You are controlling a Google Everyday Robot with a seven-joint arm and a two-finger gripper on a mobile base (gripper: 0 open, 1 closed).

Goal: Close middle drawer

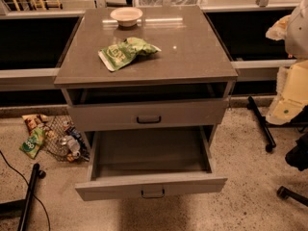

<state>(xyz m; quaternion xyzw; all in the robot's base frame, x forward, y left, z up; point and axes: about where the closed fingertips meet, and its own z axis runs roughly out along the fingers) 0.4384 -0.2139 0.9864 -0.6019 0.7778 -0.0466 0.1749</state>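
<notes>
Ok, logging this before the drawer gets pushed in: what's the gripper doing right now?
Gripper: partly in view. Only pale parts of the arm show at the right edge, apart from the open middle drawer.

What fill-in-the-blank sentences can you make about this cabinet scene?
1. The middle drawer stands wide ___.
2. Behind the green bag on the cabinet top sits a pale ___.
3. The gripper is near the picture's ___ edge, away from the cabinet.
Missing words: open; bowl; right.
</notes>
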